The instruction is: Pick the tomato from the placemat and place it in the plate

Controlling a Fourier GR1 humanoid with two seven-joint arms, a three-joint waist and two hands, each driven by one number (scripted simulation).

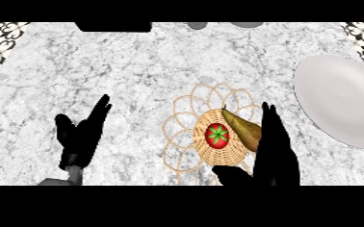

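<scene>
Black and straight-fingered, the right robot hand (274, 146) stands open beside the woven wicker placemat (186, 125) carrying the glossy red tomato (217, 135) and a brownish pear (244, 130), the smooth white plate (331, 101) lying apart on the speckled marble desk (128, 72), left robot hand (82, 132) resting open.

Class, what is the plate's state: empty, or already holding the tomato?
Empty. The plate shows only bare white surface; the tomato sits on the woven placemat, beside the right hand.

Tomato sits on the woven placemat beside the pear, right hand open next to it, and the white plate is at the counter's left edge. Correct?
One slip: the plate is at the counter's right edge, not the left, as the head view shows. The rest holds: the tomato sits on the placemat beside the pear, with the right hand open next to it.
</scene>
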